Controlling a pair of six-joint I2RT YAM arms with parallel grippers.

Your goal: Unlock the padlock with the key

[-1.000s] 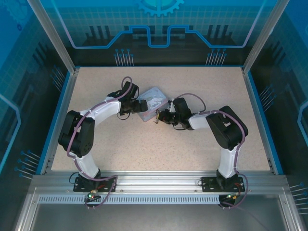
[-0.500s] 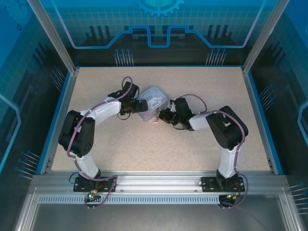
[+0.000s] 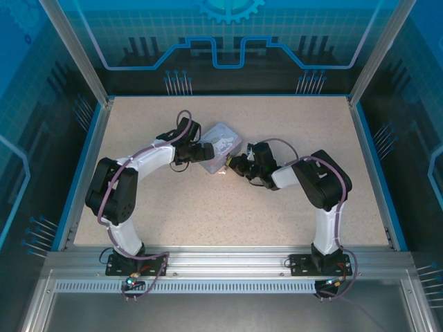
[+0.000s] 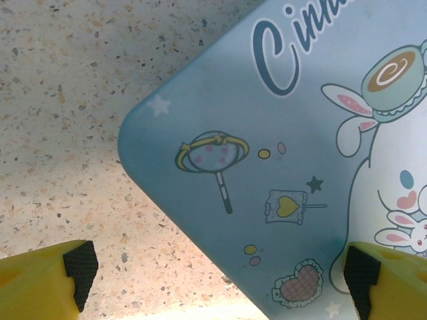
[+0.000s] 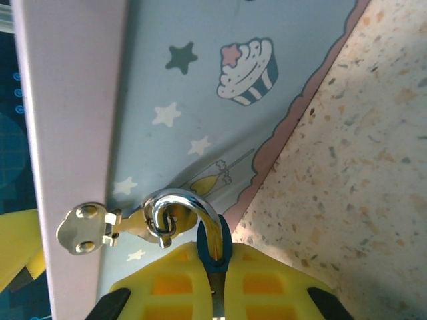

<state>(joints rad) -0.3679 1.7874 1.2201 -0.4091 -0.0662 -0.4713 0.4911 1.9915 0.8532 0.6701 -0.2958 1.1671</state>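
Observation:
The padlock [image 5: 215, 248] has a chrome shackle [image 5: 189, 203] hooked through the ring of the hasp [image 5: 87, 229] on the pale blue cartoon tin [image 5: 200, 87]. My right gripper [image 5: 217, 260] is shut on the padlock's shackle, with the yellow fingers [image 5: 273, 283] pressed against both sides. My left gripper [image 4: 217, 280] is open and straddles the tin's [image 4: 287, 167] near corner, one yellow fingertip [image 4: 47, 277] over the table and the other over the lid. From above, both grippers, left [image 3: 204, 153] and right [image 3: 232, 164], meet at the tin [image 3: 220, 140]. The key is hidden.
The speckled table [image 3: 228, 207] stretches wide in front of the tin and to both sides. Blue rails and transparent walls [image 3: 374, 159] border it. Both arm bases sit on the metal rail [image 3: 221, 259] at the near edge.
The right arm has shifted slightly to the left with its elbow drawn in, and the tin has turned a little. The left gripper stays wide at the tin's corner.

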